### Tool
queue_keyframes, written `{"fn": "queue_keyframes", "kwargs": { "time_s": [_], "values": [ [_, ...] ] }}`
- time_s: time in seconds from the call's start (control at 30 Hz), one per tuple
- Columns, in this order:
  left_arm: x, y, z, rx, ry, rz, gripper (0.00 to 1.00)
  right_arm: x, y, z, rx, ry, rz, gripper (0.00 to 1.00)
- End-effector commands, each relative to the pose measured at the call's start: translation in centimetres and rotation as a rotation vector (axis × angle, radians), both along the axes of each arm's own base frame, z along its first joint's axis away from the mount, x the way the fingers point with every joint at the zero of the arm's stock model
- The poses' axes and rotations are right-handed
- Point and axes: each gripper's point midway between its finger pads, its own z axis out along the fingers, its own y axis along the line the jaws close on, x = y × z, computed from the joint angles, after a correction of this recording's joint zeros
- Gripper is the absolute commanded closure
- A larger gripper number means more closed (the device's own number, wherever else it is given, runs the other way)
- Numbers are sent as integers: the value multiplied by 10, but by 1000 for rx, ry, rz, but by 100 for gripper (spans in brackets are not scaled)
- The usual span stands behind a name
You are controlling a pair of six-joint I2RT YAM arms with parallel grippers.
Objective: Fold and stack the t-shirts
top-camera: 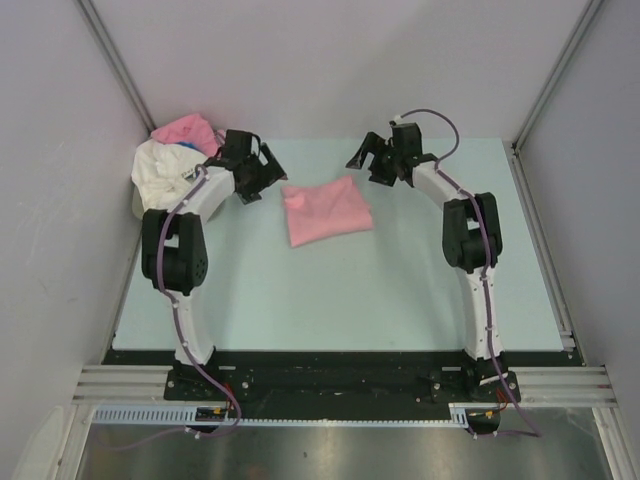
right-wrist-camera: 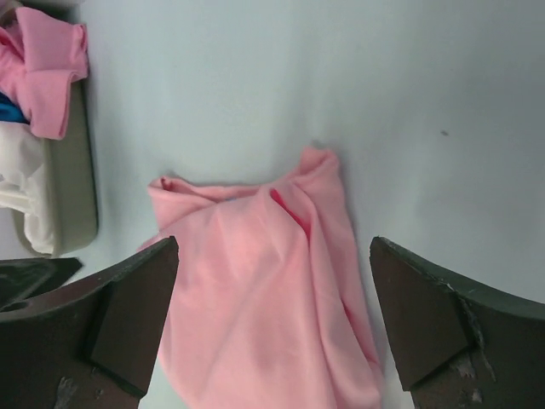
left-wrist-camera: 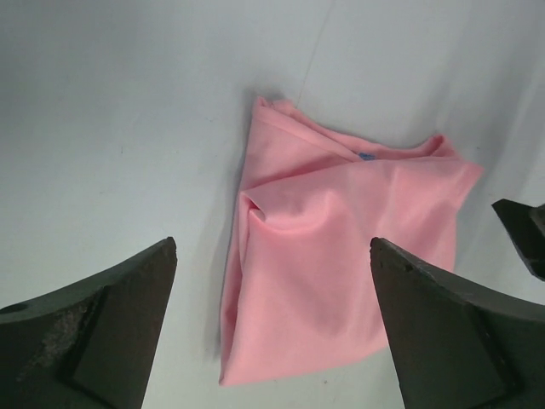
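Observation:
A folded light-pink t-shirt (top-camera: 327, 209) lies on the pale green table between the two arms; it also shows in the left wrist view (left-wrist-camera: 341, 247) and the right wrist view (right-wrist-camera: 264, 298). My left gripper (top-camera: 262, 172) is open and empty, hovering just left of it. My right gripper (top-camera: 372, 160) is open and empty, hovering above its far right corner. A white t-shirt, a blue cloth and another pink t-shirt (top-camera: 187, 129) lie crumpled in a pile at the back left, also in the right wrist view (right-wrist-camera: 38, 77).
The pile sits on a pale tray or bin (right-wrist-camera: 72, 179) at the table's back left corner. Grey walls close in the left, right and back. The table's front edge has a black rail (top-camera: 330, 375).

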Motion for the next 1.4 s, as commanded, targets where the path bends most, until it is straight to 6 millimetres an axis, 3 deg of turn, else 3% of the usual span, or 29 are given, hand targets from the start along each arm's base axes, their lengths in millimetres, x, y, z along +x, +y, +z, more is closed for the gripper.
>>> {"fn": "queue_keyframes", "kwargs": {
  "time_s": [0.0, 0.03, 0.07, 0.13, 0.2, 0.3, 0.33, 0.37, 0.43, 0.53, 0.63, 0.77, 1.0, 1.1, 1.27, 1.37],
  "values": [
    [-16, -21, 84, -13, -183, -56, 0, -12, -17, 99, -60, -226, -34, 0],
    [-24, -31, 100, -30, -220, -79, 0, -19, -17, 103, -63, -229, -28, 0],
    [-36, -41, 89, -38, -199, -109, 0, -25, -15, 105, -65, -229, -19, 0],
    [-57, -82, 97, -140, -210, -206, 0, -47, -14, 107, -65, -203, 4, 0],
    [-84, -118, 83, -207, -153, -296, 0, -60, -17, 104, -64, -183, 5, 0],
    [-109, -159, 65, -272, -123, -376, 0, -84, -29, 94, -77, -146, -4, 0],
    [-111, -173, 67, -317, -146, -415, 0, -95, -37, 89, -86, -129, -12, 0],
    [-117, -180, 52, -342, -102, -413, 0, -99, -40, 88, -89, -125, -16, 0],
    [-125, -200, 46, -405, -101, -464, 0, -108, -45, 83, -98, -111, -15, 0],
    [-127, -206, 21, -422, -59, -460, 0, -123, -52, 78, -128, -87, -12, 0],
    [-117, -208, 7, -408, -70, -469, 0, -133, -56, 77, -137, -95, -9, 0],
    [-110, -207, 14, -455, -93, -472, 0, -140, -52, 77, -125, -97, 20, 0],
    [-117, -209, 56, -494, -152, -536, 0, -137, -43, 84, -89, -125, 43, 0],
    [-111, -209, 56, -505, -166, -539, 0, -134, -41, 77, -83, -111, 39, 0],
    [-87, -205, 30, -558, -169, -538, 1, -131, -42, 59, -87, -72, 35, 0],
    [-76, -193, -3, -550, -141, -507, 1, -133, -40, 50, -95, -54, 51, 1]
  ]
}}
